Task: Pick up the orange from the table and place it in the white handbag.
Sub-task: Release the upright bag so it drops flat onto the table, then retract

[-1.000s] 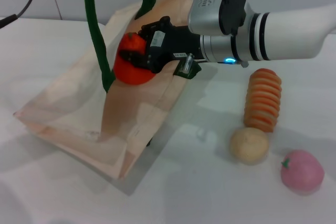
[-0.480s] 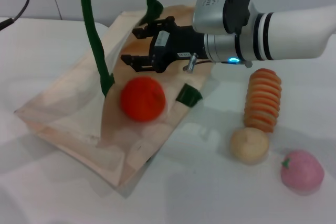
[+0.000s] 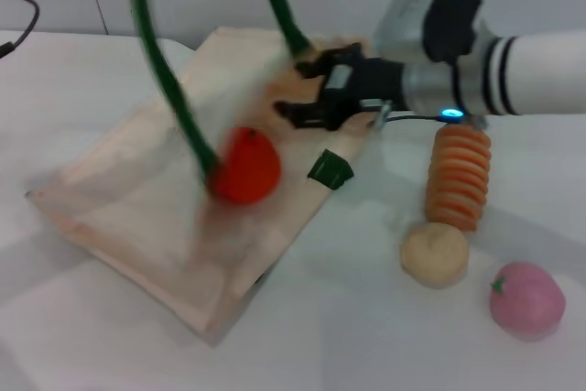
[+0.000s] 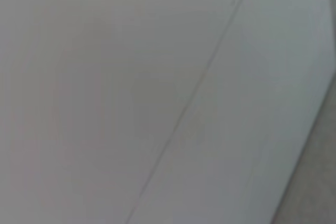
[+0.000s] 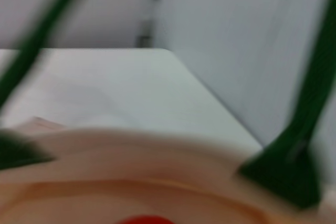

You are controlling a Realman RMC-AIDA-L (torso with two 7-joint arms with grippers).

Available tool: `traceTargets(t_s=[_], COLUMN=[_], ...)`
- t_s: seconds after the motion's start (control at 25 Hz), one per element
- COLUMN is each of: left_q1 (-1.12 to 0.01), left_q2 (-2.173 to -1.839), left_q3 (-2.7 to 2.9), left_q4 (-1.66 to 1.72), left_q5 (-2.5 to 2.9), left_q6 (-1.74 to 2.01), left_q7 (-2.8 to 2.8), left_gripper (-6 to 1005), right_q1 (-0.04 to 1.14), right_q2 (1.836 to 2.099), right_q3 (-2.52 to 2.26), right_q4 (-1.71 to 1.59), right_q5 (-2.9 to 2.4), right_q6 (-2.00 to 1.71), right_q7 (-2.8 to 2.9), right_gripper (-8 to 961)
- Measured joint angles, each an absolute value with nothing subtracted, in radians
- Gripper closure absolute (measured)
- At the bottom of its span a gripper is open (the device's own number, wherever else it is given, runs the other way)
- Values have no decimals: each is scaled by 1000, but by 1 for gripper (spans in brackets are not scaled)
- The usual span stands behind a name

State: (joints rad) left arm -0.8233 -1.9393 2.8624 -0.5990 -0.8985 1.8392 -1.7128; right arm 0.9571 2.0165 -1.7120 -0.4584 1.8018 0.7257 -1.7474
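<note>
- Fingers of the right gripper (image 3: 307,89) stand spread wide with nothing between them; from the head view I see them at about 1 o'clock from the orange (image 3: 245,165), apart from it, over the far end of the white handbag (image 3: 137,199).
- I see the orange sitting against the bag's cream fabric near its mouth, just beside one dark green handle (image 3: 165,80) that rises past it; whether it is fully inside the opening I cannot tell.
- My right wrist view shows the bag's cream rim (image 5: 131,145), blurred green handles (image 5: 286,161) on either side, and a sliver of the orange (image 5: 139,220) at the picture's edge.
- A green tab (image 3: 330,169) lies on the bag's edge at about 3 o'clock from the orange.
- I cannot find the left gripper anywhere; my left wrist view shows only a pale blank surface.
- On the table (image 3: 348,336), at about 3 o'clock from the bag, a ribbed orange-and-cream roll (image 3: 458,176) lies just below the right arm's wrist.
- A tan round fruit (image 3: 435,254) sits at the roll's near end, and a pink round fruit (image 3: 526,299) is near it at about 4 o'clock.
- Behind the table I see a pale wall, with a dark cable (image 3: 23,16) at 10 o'clock in the scene.
</note>
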Motion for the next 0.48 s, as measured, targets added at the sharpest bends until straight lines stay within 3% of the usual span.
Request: traceTargets(t_s=[0.08,0.28,0.48], left_q1=[-813,-796,-783], left_q2=[-1939,-1939,-1937], left_q3=[2862,2862,2862], left_q4=[-599,-588,-560], left_q5=[-901,-901,-901], left_q6=[1827,1792,1763], left_q7=[-1713,-1712,-1703], left_gripper=[860,637,575], right_q1=[924,811,706], right_q2=[2012,2002,2013], right_q3=[-1657,-1502,-1349], right_q4=[-473,-584,-714], right_q5=[1768,1638,1478], right_q6=[719,724,725], right_q7=[-1746,-1715,-1651], right_gripper=[294,295,295])
